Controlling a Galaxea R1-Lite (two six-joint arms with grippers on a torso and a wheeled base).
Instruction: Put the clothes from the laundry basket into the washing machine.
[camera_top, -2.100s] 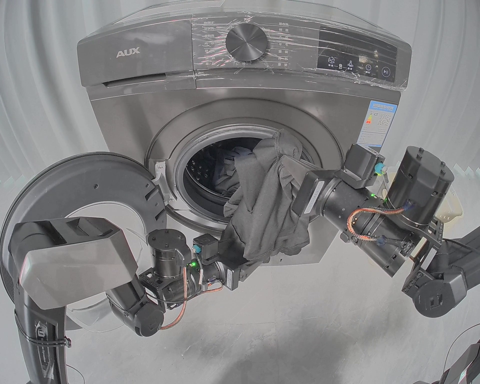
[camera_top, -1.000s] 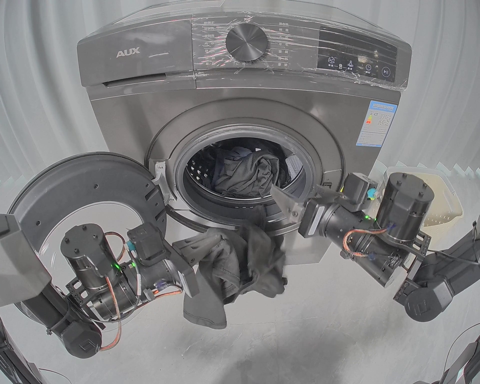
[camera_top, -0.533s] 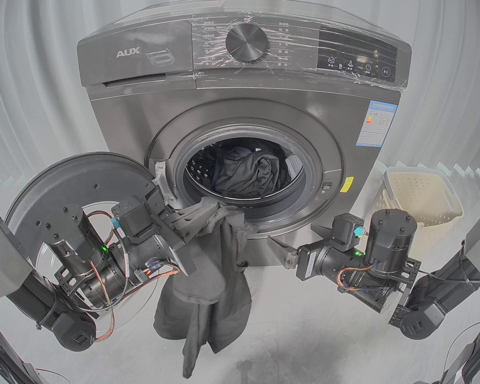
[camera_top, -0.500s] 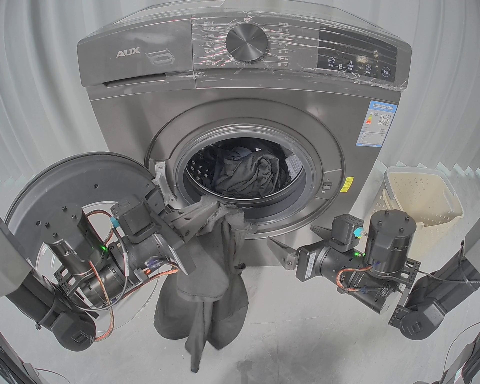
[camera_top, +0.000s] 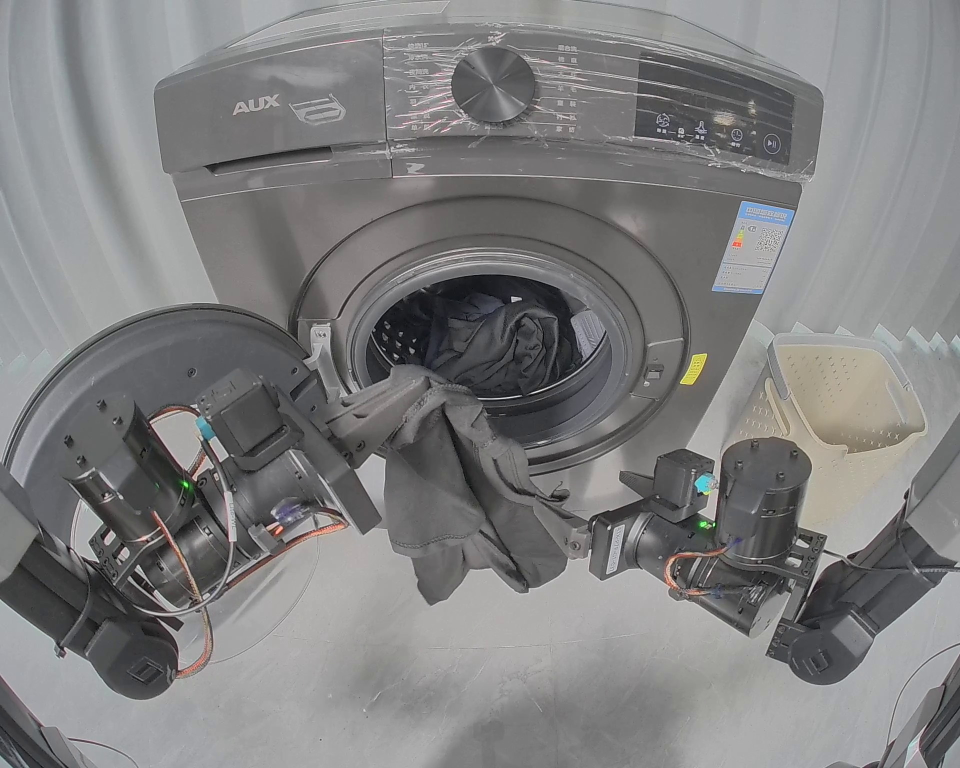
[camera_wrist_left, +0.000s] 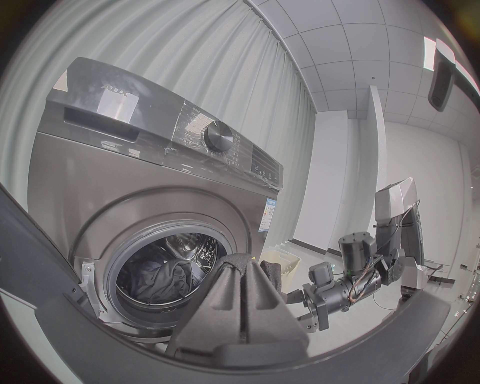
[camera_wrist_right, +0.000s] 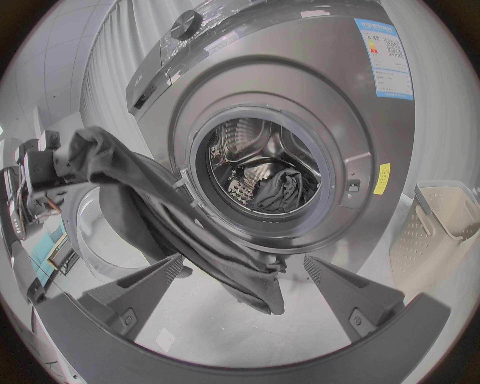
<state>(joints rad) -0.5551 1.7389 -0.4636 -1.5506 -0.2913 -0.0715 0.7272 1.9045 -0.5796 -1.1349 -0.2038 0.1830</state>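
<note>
A dark grey garment (camera_top: 460, 490) hangs in front of the washing machine (camera_top: 480, 200), just below the left of its open drum mouth. My left gripper (camera_top: 385, 405) is shut on the garment's top edge, and the cloth (camera_wrist_left: 273, 275) shows past its closed fingertips (camera_wrist_left: 243, 265). My right gripper (camera_top: 572, 540) is open at the garment's lower end. The hanging cloth (camera_wrist_right: 200, 240) drapes between its spread fingers (camera_wrist_right: 150, 285). More dark clothes (camera_top: 500, 345) lie inside the drum. The cream laundry basket (camera_top: 850, 400) stands on the floor to the machine's right.
The machine's round door (camera_top: 150, 370) is swung open to the left, right behind my left arm. Bare grey floor (camera_top: 520, 670) lies in front of the machine. White curtains hang behind and beside it.
My right gripper let go of the garment, dropped back, and is now open at its lower end. My left gripper lifted the garment toward the drum mouth, so it no longer hangs to the floor.
</note>
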